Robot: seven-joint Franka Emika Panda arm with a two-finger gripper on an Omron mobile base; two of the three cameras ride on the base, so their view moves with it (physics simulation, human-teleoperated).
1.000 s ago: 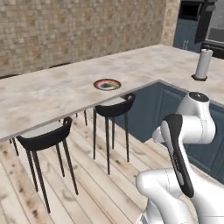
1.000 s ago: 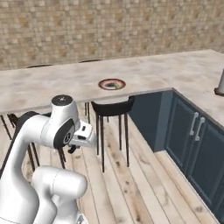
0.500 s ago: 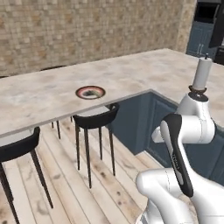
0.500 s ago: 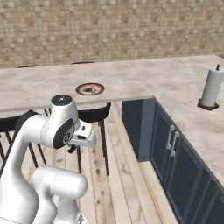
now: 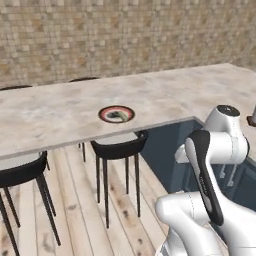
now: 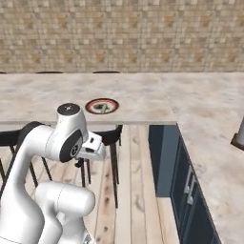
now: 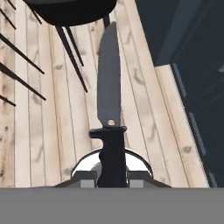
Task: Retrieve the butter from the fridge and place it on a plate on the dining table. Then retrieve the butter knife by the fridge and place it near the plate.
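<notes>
Gripper [image 7: 112,175] was closed on the butter knife [image 7: 109,109], holding it by the dark handle. In the hand view the handle stood between the two finger tips at the bottom, and the grey blade pointed straight away from the hand, over the wooden floor [image 7: 35,131]. Beyond the blade tip was the black seat of a stool [image 7: 70,11] with its thin legs.

In the right base view the hand hung low beside the arm, in front of the dining table [image 6: 143,102], not above it. The plate [image 6: 102,106] lay on the table near its front edge, well apart from the knife, and a small pale stick, the butter [image 6: 103,108], lay on the plate. In the left base view the plate [image 5: 116,114] was above a black stool [image 5: 119,147]
</notes>
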